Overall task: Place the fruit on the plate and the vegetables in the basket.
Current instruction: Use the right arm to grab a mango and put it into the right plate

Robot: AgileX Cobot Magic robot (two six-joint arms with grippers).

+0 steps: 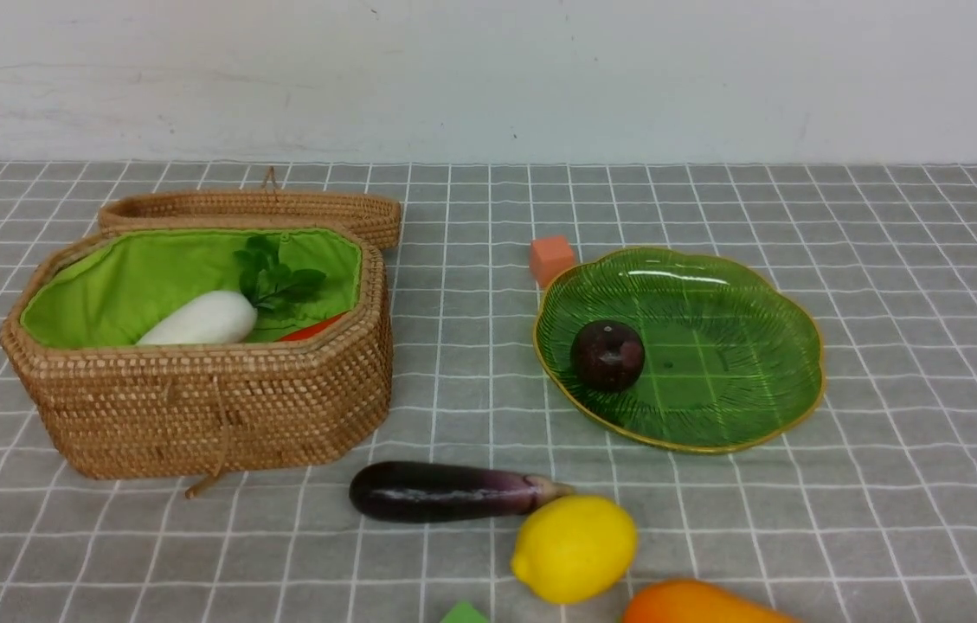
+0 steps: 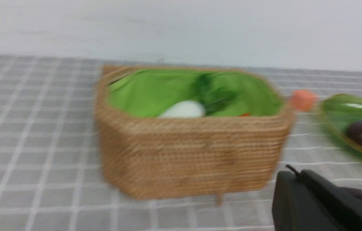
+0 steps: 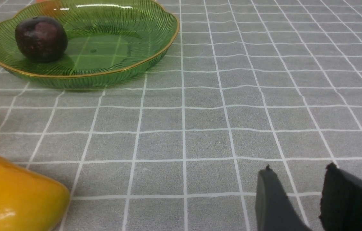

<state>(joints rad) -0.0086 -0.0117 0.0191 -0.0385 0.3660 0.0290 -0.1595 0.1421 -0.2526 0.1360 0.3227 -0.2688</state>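
The wicker basket (image 1: 202, 407) stands open at the left. Inside it lie a white radish (image 1: 202, 320) with green leaves and a red-orange piece (image 1: 315, 329). To the right, the green plate (image 1: 730, 381) holds a round maroon fruit (image 1: 607, 355). A purple eggplant (image 1: 445, 491), a lemon (image 1: 573, 547) and an orange mango-like fruit (image 1: 696, 606) lie on the cloth near the front edge. Neither gripper shows in the front view. My left gripper (image 2: 298, 175) is shut and empty, near the basket (image 2: 193, 157), and that view is blurred. My right gripper (image 3: 299, 168) is open over bare cloth, right of the mango-like fruit (image 3: 14, 192).
The basket's woven lid (image 1: 254, 208) lies behind the basket. A small orange cube (image 1: 551, 258) sits just behind the plate's left rim. A green corner of some object (image 1: 464, 614) pokes up at the bottom edge. Grey checked cloth (image 1: 886, 519) covers the table.
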